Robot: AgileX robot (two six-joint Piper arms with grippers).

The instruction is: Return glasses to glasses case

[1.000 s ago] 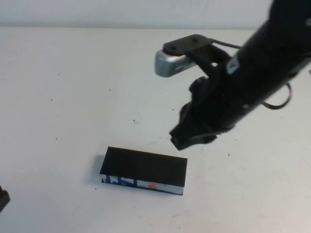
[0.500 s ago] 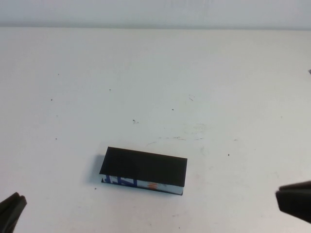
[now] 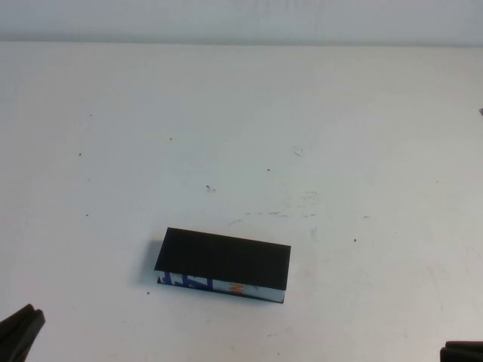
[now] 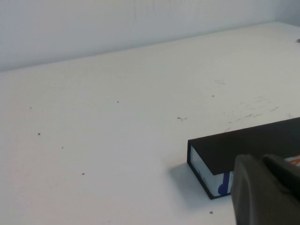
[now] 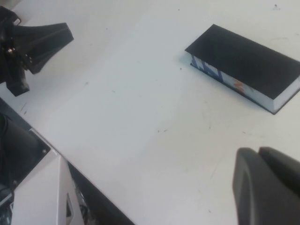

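Both arms sit pulled back at the table's near edge — the left gripper (image 3: 19,332) in the near-left corner, the right gripper (image 3: 462,352) barely showing in the near-right corner. From the right wrist view the left gripper's fingers (image 5: 44,40) taper to a point, apparently pressed together and holding nothing; the right gripper's jaws are fully together, also empty. Neither touches the case (image 3: 223,265), which lies flat on the table (image 3: 241,121) just left of centre, well apart from both arms, its black lid flap down and its white printed long side facing the robot. The glasses are not visible anywhere — with the lid closed they are presumably inside, which would explain why the arms are parked clear. Beyond the case, only bare white table with a few faint scuffs.
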